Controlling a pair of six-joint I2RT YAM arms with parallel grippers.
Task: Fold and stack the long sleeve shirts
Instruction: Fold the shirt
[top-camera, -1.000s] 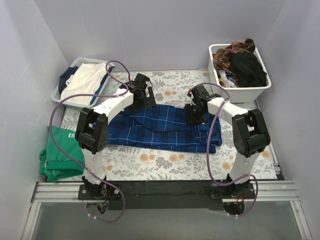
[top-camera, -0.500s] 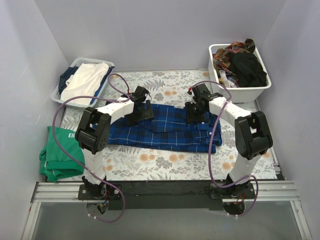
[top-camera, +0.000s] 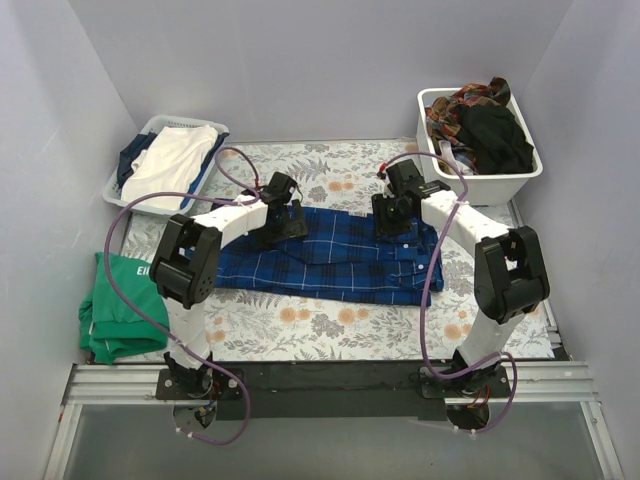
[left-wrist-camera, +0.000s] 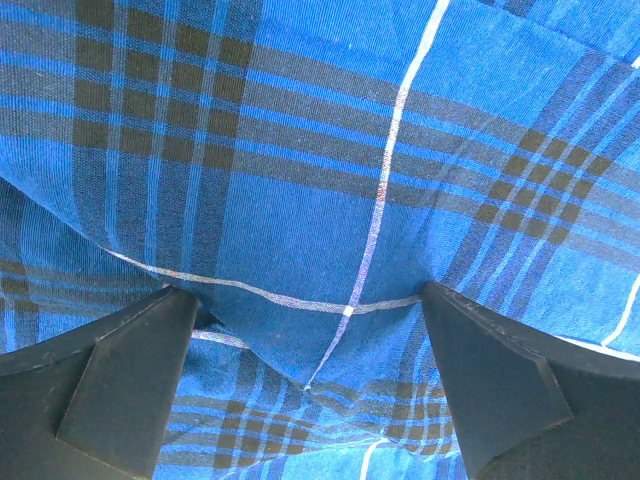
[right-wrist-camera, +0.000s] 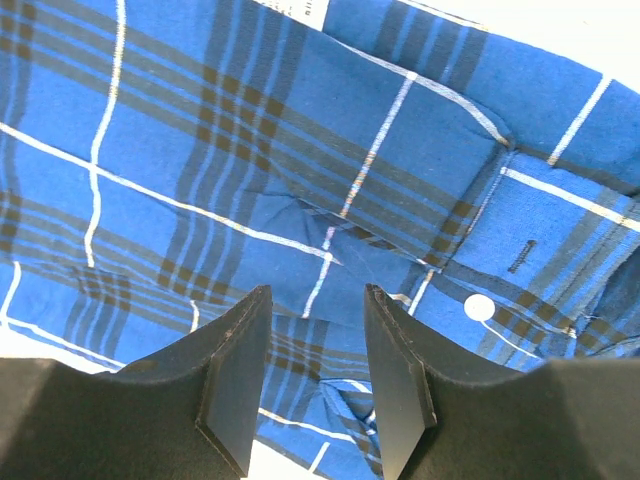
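— What stands around the desk (top-camera: 330, 330)?
— Plain pale walls (top-camera: 300, 70), behind and on both sides, evenly lit.
— And its top?
— A grey-and-orange floral cloth (top-camera: 350, 165) covers it; an aluminium rail (top-camera: 330, 385) runs along the near edge.

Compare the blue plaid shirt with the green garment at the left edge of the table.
The blue plaid shirt lies spread in a long flat band across the middle of the table; the green garment sits bunched in a compact heap at the left edge. The blue plaid shirt is dark blue with thin white lines; the green garment is plain green with some white lettering. Both are soft cloth lying on the table.
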